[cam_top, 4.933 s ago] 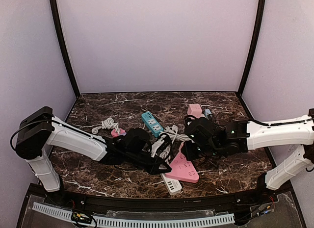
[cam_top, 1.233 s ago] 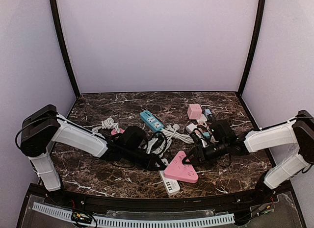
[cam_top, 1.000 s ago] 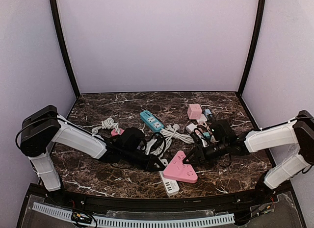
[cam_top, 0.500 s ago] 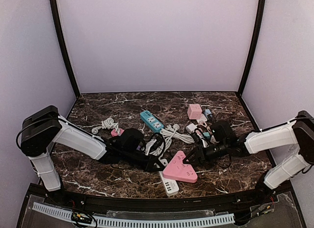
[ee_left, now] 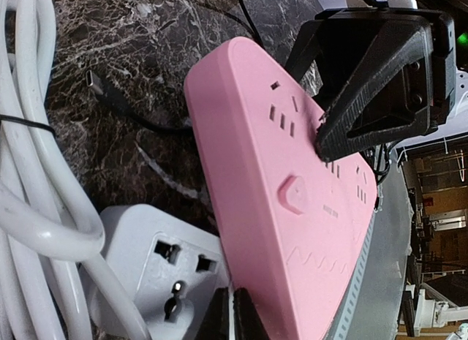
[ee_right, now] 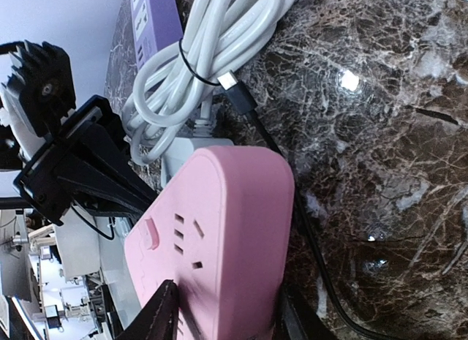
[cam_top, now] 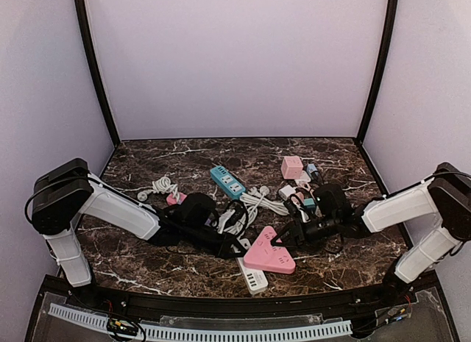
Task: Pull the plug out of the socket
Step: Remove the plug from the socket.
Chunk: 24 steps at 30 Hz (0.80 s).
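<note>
- Your right gripper (ee_right: 228, 314) has the pink power strip (ee_right: 219, 230) between its fingers, one tip pressing on the socket face and the other down by the side edge. It looks like a clamp on the strip's end, not on any plug
- No plug shows in the sockets visible on that face, so I cannot tell which plug you are after. If it sits on a hidden side, a pull from this hold would likely drag the whole strip instead of freeing it
- The strip lies tilted, the end away from your right fingers propped on the white power strip (ee_left: 164, 263). A tug could slide it off and shove that one along
- Your left gripper (ee_left: 234, 314) is pinched closed with nothing seen between its fingers, its tips just beside the pink strip's edge. It braces nothing, so the strip has no anchor
- The black USB-C cable (ee_right: 248, 113) runs close past your right fingers, along the strip's side, and could snag
- Both arms reach low and nearly flat over the marble table (ee_right: 380, 135), tips facing each other across the strip
</note>
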Available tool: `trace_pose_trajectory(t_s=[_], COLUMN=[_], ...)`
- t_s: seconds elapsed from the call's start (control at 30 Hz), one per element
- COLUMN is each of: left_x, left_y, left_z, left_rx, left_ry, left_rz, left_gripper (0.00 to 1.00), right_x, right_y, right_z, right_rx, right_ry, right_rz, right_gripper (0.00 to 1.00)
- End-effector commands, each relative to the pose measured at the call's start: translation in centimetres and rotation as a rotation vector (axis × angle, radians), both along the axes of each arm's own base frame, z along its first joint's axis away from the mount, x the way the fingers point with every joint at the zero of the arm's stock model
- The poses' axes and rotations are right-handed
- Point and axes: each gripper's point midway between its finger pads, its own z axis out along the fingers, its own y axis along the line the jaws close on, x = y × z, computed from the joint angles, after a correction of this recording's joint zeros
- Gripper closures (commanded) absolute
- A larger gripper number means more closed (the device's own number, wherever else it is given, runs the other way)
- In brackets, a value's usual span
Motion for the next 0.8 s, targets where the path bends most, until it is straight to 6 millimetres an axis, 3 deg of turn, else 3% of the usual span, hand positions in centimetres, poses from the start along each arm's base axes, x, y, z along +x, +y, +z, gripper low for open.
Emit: trace_pose_trajectory(t_s=[0.0, 0.13, 0.43, 0.77], left_x=[-2.9, -2.9, -2.9, -2.8], left_y=[5.4, 5.5, 5.6, 5.7], left_z=[-7.1, -7.2, -7.3, -7.2], left_rx=[0.284, 0.291, 0.296, 0.298], left_ry=[0.132, 0.132, 0.132, 0.132], left_rz=[0.007, 0.007, 0.008, 0.006], left_gripper=[0.95, 0.95, 0.96, 0.96], right_x=[-0.8, -0.6, -0.4, -0.5], right_y=[0.5, 0.6, 0.5, -0.1], right_z=[0.8, 2.0, 3.5, 0.8], right_rx=[0.041, 0.061, 0.073, 0.016], right_ry=[-0.003, -0.018, -0.042, -0.011], right_rz=[0.031, 0.028, 0.012, -0.002], right_gripper=[0.63, 0.70, 0.71, 0.74])
